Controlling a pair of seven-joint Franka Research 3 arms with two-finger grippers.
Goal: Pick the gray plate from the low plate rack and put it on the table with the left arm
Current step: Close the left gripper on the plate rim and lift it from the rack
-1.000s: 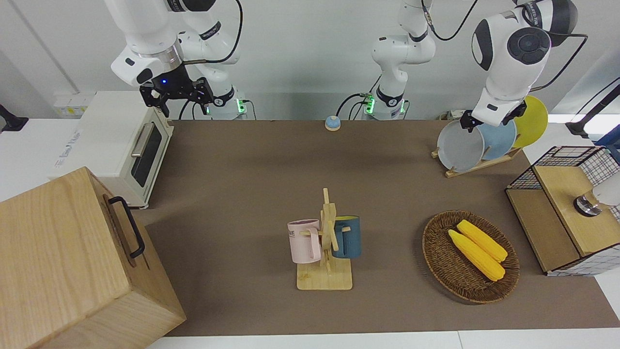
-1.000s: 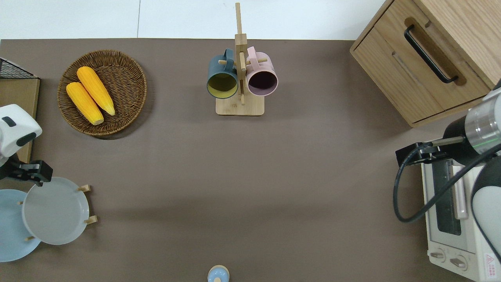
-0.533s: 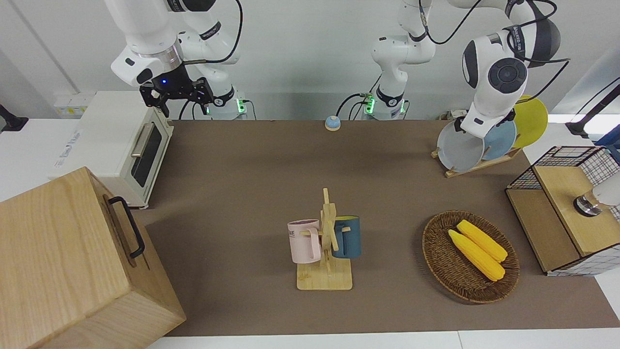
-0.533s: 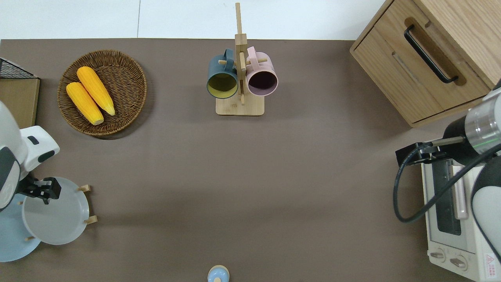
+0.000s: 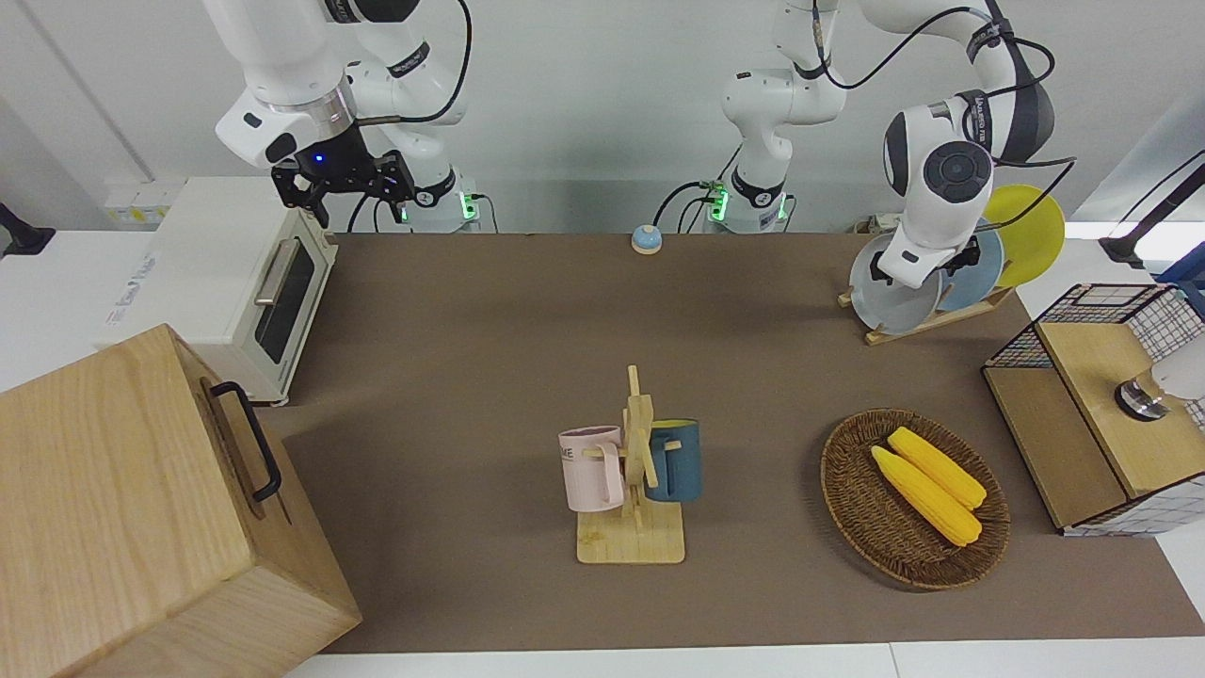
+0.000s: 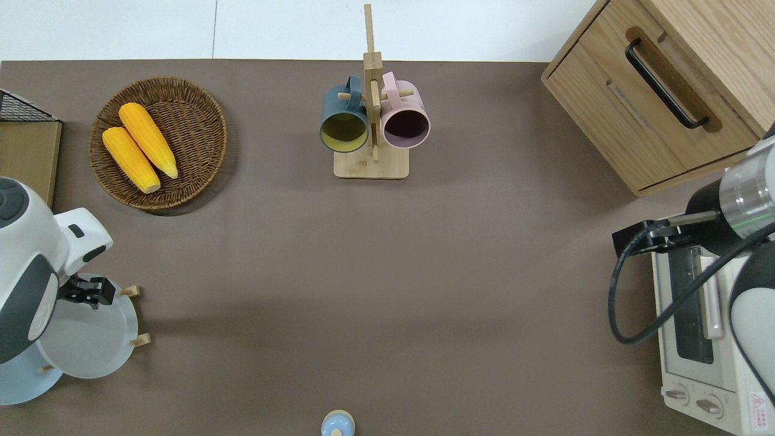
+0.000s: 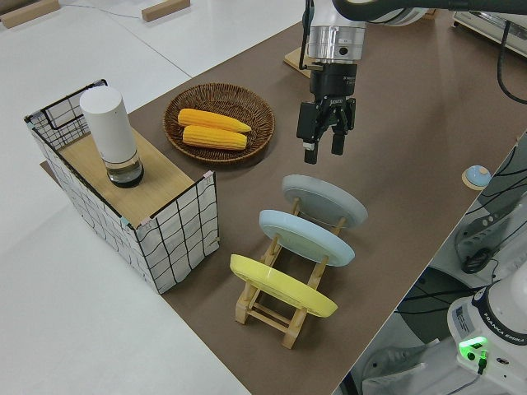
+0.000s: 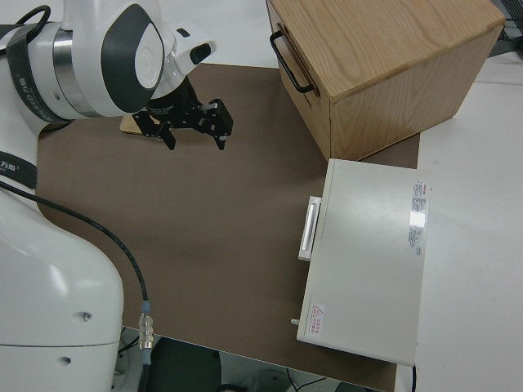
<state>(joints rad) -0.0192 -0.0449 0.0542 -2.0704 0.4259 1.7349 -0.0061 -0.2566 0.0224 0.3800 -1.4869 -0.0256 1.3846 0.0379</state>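
The gray plate (image 7: pixel 325 202) leans in the low plate rack (image 7: pixel 272 306) at the left arm's end of the table (image 6: pixel 387 272), in the slot farthest from the table edge. It also shows in the overhead view (image 6: pixel 91 342) and the front view (image 5: pixel 890 299). My left gripper (image 7: pixel 321 152) is open and points down just above the plate's upper rim, without touching it; in the overhead view (image 6: pixel 91 293) it is over that rim. My right gripper (image 8: pixel 194 135) is open, empty and parked.
A sky-blue plate (image 7: pixel 306 236) and a yellow plate (image 7: pixel 282 285) fill the rack's other slots. A wicker basket (image 6: pixel 200 121) with two corn cobs, a wire crate (image 7: pixel 177 222), a mug stand (image 6: pixel 370 115), a toaster oven (image 5: pixel 226 282) and a wooden drawer cabinet (image 5: pixel 122 508) stand around.
The left arm has swung toward the table's middle. Its gripper has moved from the outer edge of the gray plate to over the plate's upper rim. The right arm has not moved.
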